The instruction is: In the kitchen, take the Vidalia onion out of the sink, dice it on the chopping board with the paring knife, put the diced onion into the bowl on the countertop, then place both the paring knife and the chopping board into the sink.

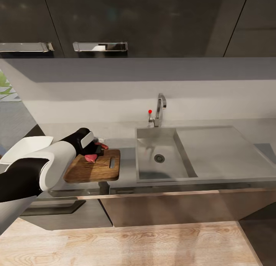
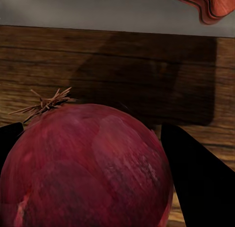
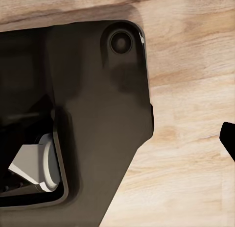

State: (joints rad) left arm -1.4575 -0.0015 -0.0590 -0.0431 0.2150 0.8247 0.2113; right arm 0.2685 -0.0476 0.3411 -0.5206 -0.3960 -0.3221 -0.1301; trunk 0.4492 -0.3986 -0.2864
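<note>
The Vidalia onion (image 1: 91,157) is out of the sink (image 1: 165,174) and whole on the far part of the chopping board (image 1: 94,170), clasped between the left gripper (image 1: 93,151) fingers (image 2: 198,183), so dicing, filling the bowl (image 1: 23,147) and sinking knife and board remain; the right gripper's state I cannot tell.

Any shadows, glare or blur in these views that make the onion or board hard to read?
Head view: soft and slightly blurred; the onion is a small pink blob on the board, half hidden by the left hand; the counter is glossy. Left wrist view: sharp, the onion dim, with a broad dark shadow across the board.
</note>
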